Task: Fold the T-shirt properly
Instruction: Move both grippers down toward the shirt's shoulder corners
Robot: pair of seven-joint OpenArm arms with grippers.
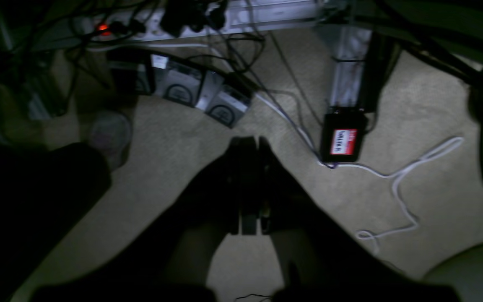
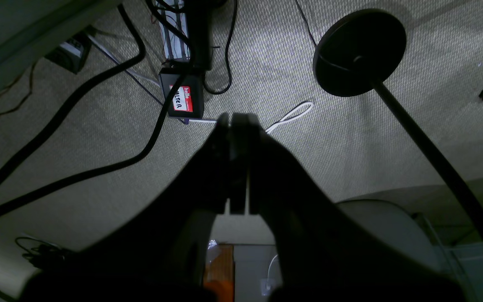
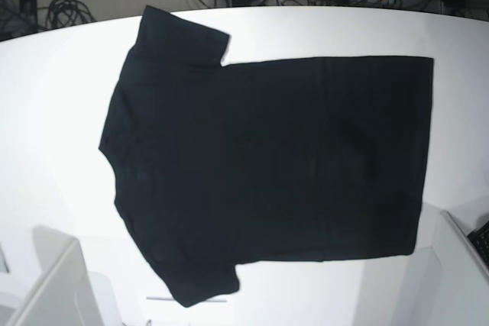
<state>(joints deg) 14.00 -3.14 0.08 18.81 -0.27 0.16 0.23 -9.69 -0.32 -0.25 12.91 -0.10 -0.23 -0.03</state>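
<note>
The risk, as I judge it, is a poor first grasp: the T-shirt (image 3: 267, 166) is plain black with little contrast, so an end effector could pinch both layers or miss a corner and drag the cloth askew. Both arms are off the table (image 3: 46, 112), wrist views looking down at carpet and cables. The left end effector (image 1: 247, 188) and right end effector (image 2: 238, 167) each have fingers together, holding nothing. The shirt lies spread flat across the table, collar left, hem right, sleeves far and near.
</note>
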